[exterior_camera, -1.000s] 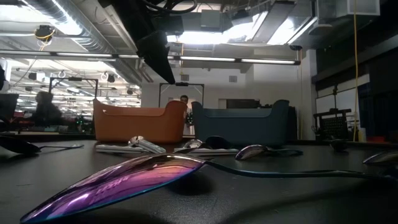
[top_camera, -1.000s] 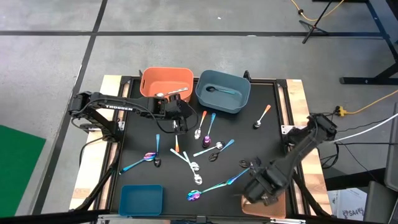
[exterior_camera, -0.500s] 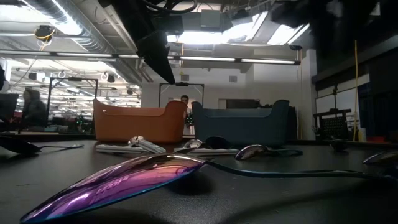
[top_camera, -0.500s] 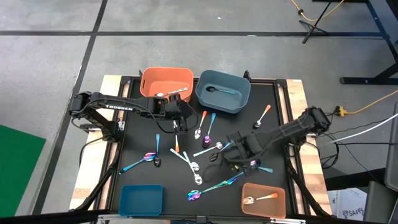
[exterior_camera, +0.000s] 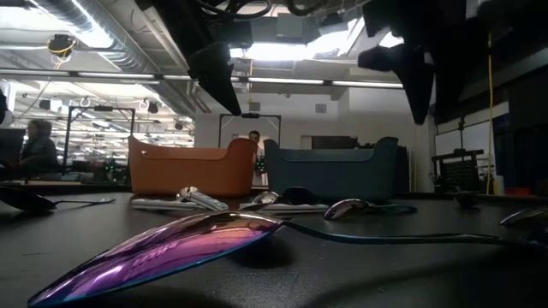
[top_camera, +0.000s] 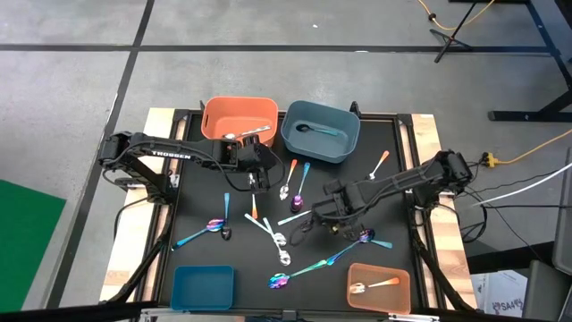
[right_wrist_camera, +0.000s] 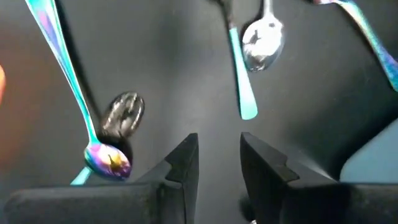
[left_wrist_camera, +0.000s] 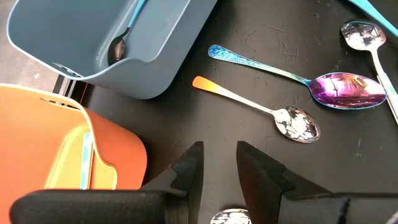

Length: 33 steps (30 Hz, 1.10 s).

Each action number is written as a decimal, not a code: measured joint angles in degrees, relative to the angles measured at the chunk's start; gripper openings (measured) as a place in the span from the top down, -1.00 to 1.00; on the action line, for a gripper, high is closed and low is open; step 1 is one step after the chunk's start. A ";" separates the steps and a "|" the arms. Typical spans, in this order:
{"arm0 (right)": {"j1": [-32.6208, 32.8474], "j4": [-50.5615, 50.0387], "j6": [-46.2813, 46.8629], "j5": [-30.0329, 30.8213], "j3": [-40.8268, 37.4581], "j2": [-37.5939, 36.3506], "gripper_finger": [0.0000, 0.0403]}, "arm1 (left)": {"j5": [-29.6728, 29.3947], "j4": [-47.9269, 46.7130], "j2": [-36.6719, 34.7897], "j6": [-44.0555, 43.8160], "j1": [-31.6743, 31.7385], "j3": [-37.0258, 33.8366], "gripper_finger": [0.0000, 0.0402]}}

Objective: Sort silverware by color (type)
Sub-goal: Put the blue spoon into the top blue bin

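Several small spoons [top_camera: 277, 234] lie scattered flat on the black mat: silver, black, orange-handled and iridescent with teal handles. My right gripper [top_camera: 315, 215] hovers open over the mat's middle. In the right wrist view my right gripper [right_wrist_camera: 219, 155] is above a black spoon [right_wrist_camera: 126, 112], an iridescent spoon [right_wrist_camera: 107, 158] and a teal-handled spoon [right_wrist_camera: 261, 38]. My left gripper [top_camera: 254, 173] waits open near the orange bin [top_camera: 239, 116]. In the left wrist view my left gripper [left_wrist_camera: 217, 168] is above an orange-handled spoon [left_wrist_camera: 249, 106] and an iridescent spoon [left_wrist_camera: 342, 89].
An orange bin with silver spoons and a grey-blue bin [top_camera: 320, 143] with a black spoon stand at the far edge. A small blue bin [top_camera: 203, 286] and a small orange bin [top_camera: 379, 273], which holds an orange-handled spoon [top_camera: 375, 286], sit at the near edge. Wooden table edges flank the mat.
My right gripper has swung from above the small orange bin at the near right toward the far side and the left, and now hovers over the spoons at the mat's middle. The small orange bin with an orange-handled spoon in it has come into view.
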 joint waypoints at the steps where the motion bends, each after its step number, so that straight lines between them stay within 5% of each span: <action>1: 0.00 1.28 -0.69 0.00 -0.73 -0.02 0.47 | 0.00 0.00 0.00 0.00 0.02 0.00 0.55; 20: -8.62 23.14 -6.02 -6.25 -14.89 0.00 0.47 | 0.00 0.00 0.00 -0.24 0.01 0.00 0.55; 33: -8.49 36.32 -7.18 -7.36 -19.88 0.00 0.47 | -0.02 0.01 0.00 -0.24 0.01 0.00 0.55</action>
